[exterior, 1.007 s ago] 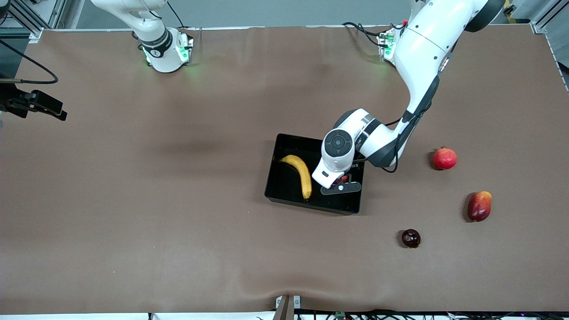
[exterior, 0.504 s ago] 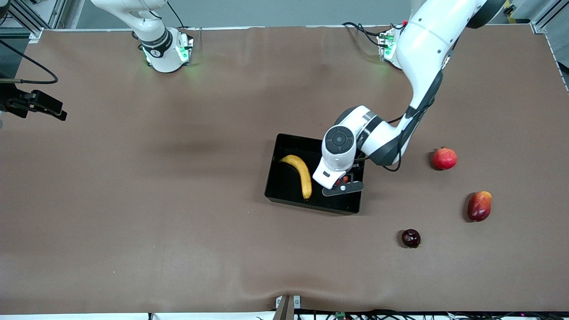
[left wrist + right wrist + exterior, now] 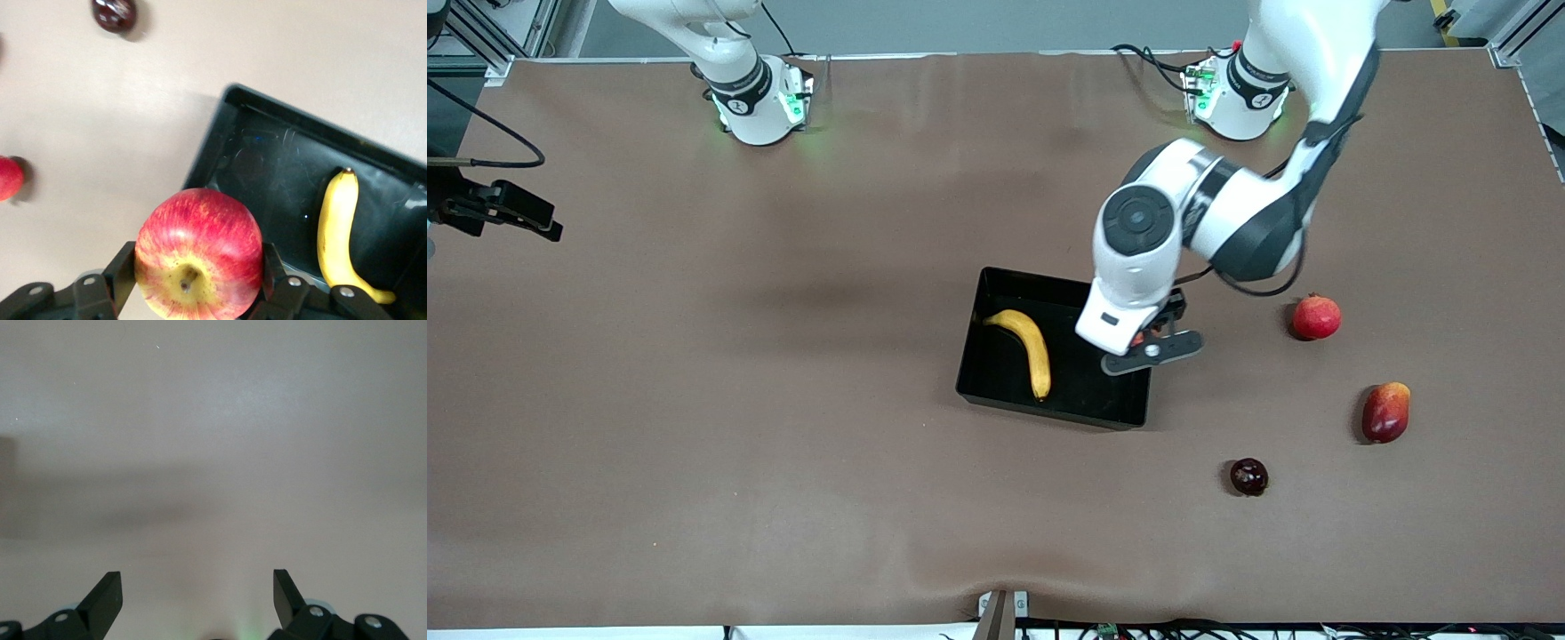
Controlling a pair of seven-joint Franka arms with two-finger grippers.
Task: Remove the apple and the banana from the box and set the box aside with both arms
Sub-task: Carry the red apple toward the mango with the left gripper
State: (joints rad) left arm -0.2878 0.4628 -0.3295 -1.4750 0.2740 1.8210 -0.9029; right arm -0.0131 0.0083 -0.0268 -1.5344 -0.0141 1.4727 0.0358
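Table (image 3: 783,400) | one box (image 3: 996,396) (one banana (image 3: 1030,348)) | left end effector (image 3: 193,293) gripping one apple (image 3: 199,252) | right end effector (image 3: 197,590) open, empty

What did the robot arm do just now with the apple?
The left hand rose from low inside the black tray, shifting toward the pomegranate, newly clamped on the apple. The banana, tray and other fruits stayed put; the right hand waits open.

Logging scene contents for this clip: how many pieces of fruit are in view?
5. Long yellow banana in the glossy black plastic tray; streaked red apple in the left claw over the tray's edge; round red pomegranate, red-yellow mango and a small dark round fruit on the table.
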